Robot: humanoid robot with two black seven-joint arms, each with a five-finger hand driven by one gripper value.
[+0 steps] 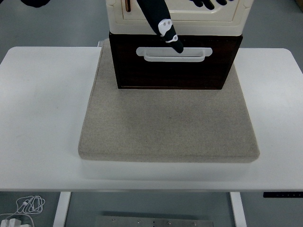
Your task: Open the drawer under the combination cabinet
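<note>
The reach for the drawer (175,71) is under way. The drawer sits closed beneath the cream cabinet (118,19), at the far end of the grey mat (165,127). The left hand (163,23) is unclenched and grasps nothing, with one finger touching the white handle (156,57). Next, the fingers should hook that handle and pull toward the near edge, where the mat lies bare. The right hand is out of view, and I cannot tell its state.

dark brown drawer (173,71), closed, white handle (171,54)
</note>
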